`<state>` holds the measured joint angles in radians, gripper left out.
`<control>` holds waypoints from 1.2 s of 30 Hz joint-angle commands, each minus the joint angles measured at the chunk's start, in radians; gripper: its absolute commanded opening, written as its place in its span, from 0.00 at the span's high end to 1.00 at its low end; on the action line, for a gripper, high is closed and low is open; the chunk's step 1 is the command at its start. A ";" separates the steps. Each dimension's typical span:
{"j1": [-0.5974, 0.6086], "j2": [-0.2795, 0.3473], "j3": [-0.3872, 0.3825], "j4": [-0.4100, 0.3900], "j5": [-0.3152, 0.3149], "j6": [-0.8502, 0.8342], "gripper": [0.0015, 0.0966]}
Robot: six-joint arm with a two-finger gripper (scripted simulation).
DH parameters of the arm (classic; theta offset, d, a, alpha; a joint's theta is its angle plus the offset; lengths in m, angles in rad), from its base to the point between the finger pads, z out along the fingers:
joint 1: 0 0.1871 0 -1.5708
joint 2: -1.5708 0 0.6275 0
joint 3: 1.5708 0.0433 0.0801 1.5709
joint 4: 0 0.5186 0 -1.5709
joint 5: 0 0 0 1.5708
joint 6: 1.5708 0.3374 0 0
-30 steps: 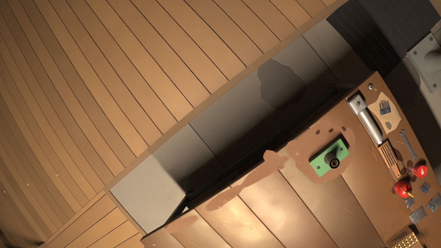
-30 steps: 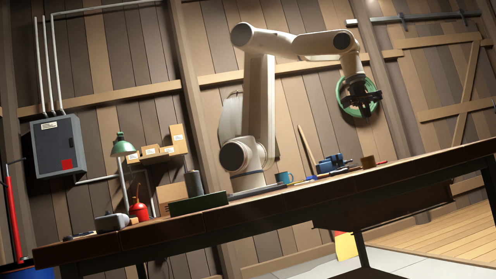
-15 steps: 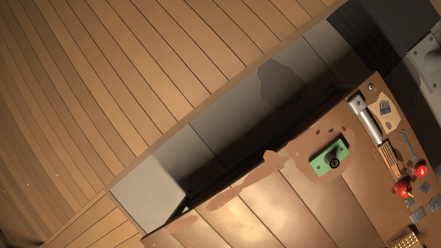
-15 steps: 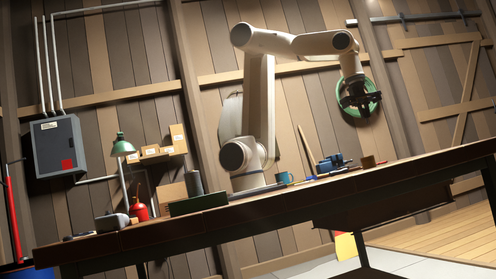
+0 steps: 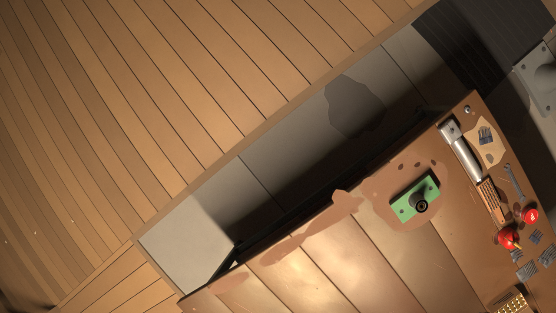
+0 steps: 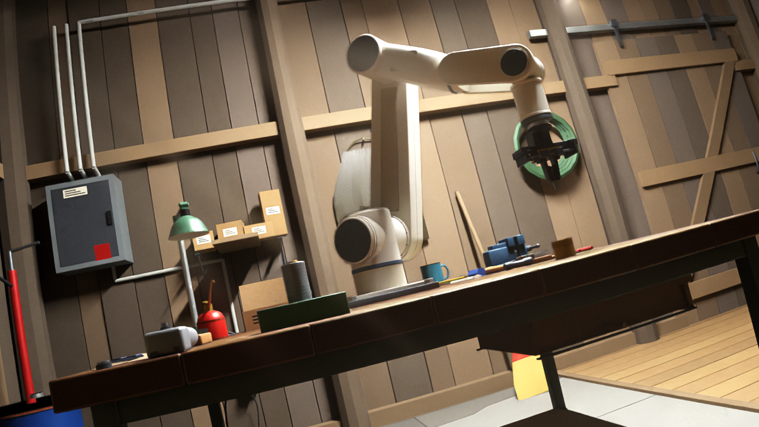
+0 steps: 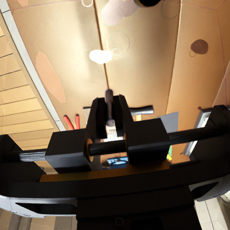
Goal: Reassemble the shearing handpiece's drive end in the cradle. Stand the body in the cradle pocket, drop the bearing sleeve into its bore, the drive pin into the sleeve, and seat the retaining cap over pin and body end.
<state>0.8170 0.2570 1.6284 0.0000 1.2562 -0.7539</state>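
The drive pin point(image 7: 109, 107), a thin dark rod, is clamped between the fingers of my closed gripper point(image 6: 552, 172), which hangs high above the right part of the bench. The dark handpiece body point(image 5: 417, 199) stands upright in the green cradle point(image 5: 415, 198) at the bench's left part, with a brass-ringed sleeve point(image 5: 421, 205) showing in its open top. In the second side camera the body point(image 6: 296, 280) rises behind the cradle block point(image 6: 302, 311). A short brown cylinder point(image 6: 563, 247), possibly the cap, sits on the bench below the gripper.
A blue mug point(image 6: 435, 272) stands by my base. A blue vise point(image 6: 505, 250) and hand tools lie near the brown cylinder. A silver handpiece point(image 5: 460, 150), brush point(image 5: 490, 196), red oil can point(image 5: 508, 238) and combs crowd the bench's far left end.
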 commanded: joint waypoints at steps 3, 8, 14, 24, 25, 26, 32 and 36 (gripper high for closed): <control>-0.016 -0.008 0.009 0.000 -0.002 -0.016 0.94; -0.050 -0.021 0.026 0.000 -0.007 -0.049 0.94; -0.100 -0.039 0.050 0.000 -0.012 -0.100 0.94; -0.211 -0.070 0.089 0.000 -0.020 -0.211 0.94; -0.224 -0.073 0.093 0.000 -0.021 -0.224 0.94; -0.238 -0.075 0.096 0.000 -0.022 -0.237 0.94; -0.324 -0.089 0.113 0.000 -0.025 -0.323 0.94; -0.386 -0.095 0.121 0.000 -0.027 -0.386 0.94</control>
<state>0.4292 0.1618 1.7502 0.0000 1.2296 -1.1416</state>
